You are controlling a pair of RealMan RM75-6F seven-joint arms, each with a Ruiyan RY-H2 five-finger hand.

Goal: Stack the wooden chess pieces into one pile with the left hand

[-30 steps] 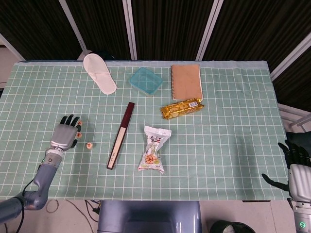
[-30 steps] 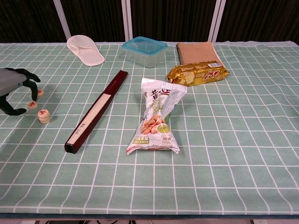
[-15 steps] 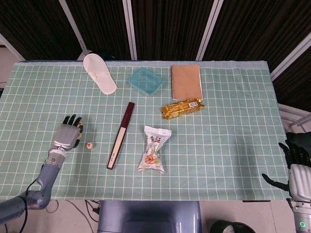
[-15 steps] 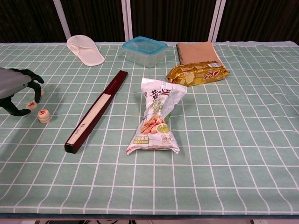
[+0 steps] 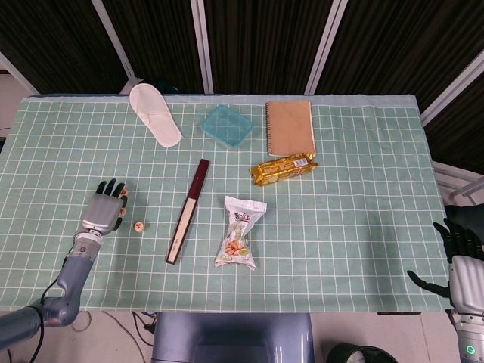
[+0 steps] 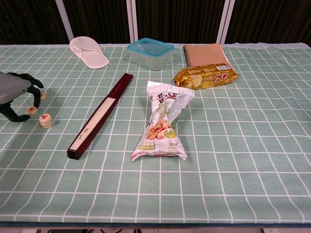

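Closing on a loose chess piece (image 6: 31, 110), just left of the small pile (image 6: 45, 120).
Left hand (image 6: 15, 92) arched over it, fingers (image 6: 35, 86) apart, grip not clear; next, pinching and setting on the pile.

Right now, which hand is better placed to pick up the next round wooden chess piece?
The left hand. It hovers with curled fingers right over a loose round wooden chess piece, beside the small pile. The right hand sits off the table's far right edge, far from the pieces.
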